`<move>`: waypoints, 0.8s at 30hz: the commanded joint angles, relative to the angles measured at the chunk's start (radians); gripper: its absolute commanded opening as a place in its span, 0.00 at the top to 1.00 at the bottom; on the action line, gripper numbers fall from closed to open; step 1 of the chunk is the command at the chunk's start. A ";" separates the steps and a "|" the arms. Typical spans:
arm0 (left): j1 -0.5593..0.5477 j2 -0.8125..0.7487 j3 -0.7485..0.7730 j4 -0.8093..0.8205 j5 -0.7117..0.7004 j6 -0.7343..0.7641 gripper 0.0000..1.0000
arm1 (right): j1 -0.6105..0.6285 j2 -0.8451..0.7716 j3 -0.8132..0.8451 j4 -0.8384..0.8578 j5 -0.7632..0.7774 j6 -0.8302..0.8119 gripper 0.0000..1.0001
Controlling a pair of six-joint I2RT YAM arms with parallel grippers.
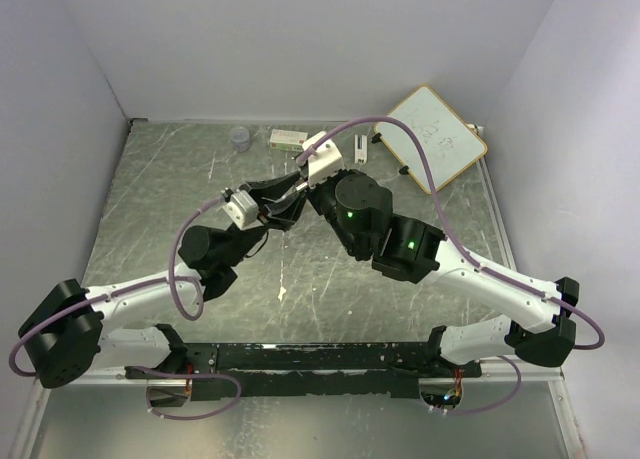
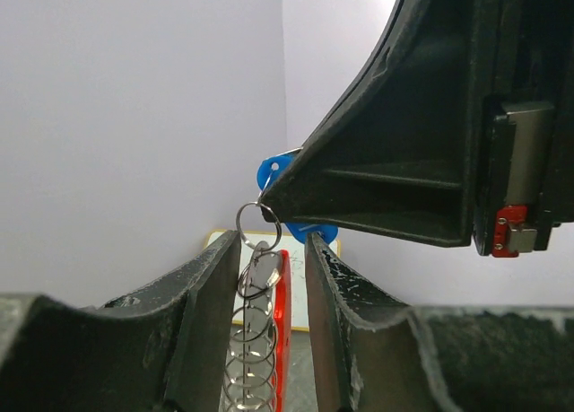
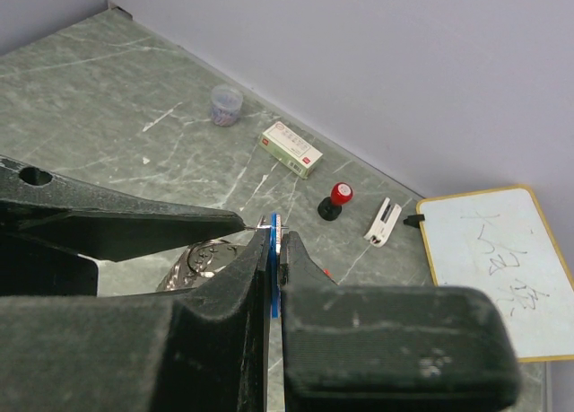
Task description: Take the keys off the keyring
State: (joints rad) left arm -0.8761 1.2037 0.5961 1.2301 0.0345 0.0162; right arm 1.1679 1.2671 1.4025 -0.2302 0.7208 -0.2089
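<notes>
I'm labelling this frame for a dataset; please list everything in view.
table: one, grey-green marbled
blue key: one, blue, pinched in the right gripper
ring: one, silver, at the right gripper's tip
silver bunch: one, silver with a red strip, below the ring, between the left gripper's fingers
cup: one, clear, far edge, leftmost
box: one, white, green and red, right of the cup
knob: one, red on black, right of the box
whiteboard: one, white, wood-framed, far right corner
white piece: one, by the whiteboard
left gripper: one, black, state unclear
right gripper: one, black, shut on the blue key
</notes>
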 commanded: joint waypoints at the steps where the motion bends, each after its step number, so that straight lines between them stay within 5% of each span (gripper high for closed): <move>1: -0.018 0.026 0.045 0.036 -0.045 0.056 0.54 | -0.001 -0.002 0.022 0.030 -0.014 0.012 1.00; 24: -0.027 0.052 0.033 0.101 -0.131 0.108 0.65 | 0.000 -0.010 0.013 0.027 -0.020 0.019 1.00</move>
State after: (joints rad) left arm -0.8986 1.2503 0.6151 1.2758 -0.0837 0.1135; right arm 1.1679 1.2671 1.4025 -0.2295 0.7013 -0.1982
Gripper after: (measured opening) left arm 0.386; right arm 0.026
